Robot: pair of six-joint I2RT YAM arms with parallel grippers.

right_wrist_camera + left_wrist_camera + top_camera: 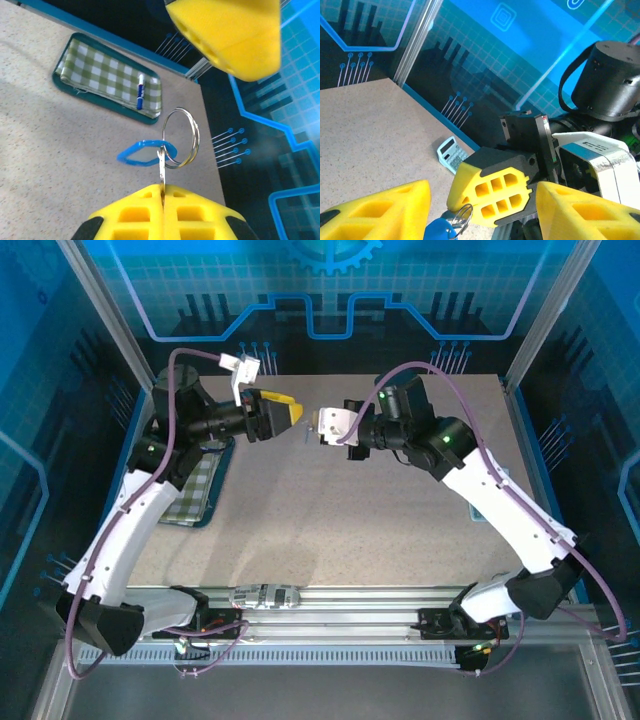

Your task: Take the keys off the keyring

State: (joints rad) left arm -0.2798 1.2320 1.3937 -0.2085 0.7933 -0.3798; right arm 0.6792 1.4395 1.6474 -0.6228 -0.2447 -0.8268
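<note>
Right fingers (125,215) pinched on key (126,155) blade | keyring (196,136) threaded through key head | left fingers (380,210) parted, empty

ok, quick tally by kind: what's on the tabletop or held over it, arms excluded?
metal key: 1
blue key tag: 1
keyring: 1
blue pen: 1
green checked cloth: 1
tray: 1
calculator: 1
Total: 7
</note>
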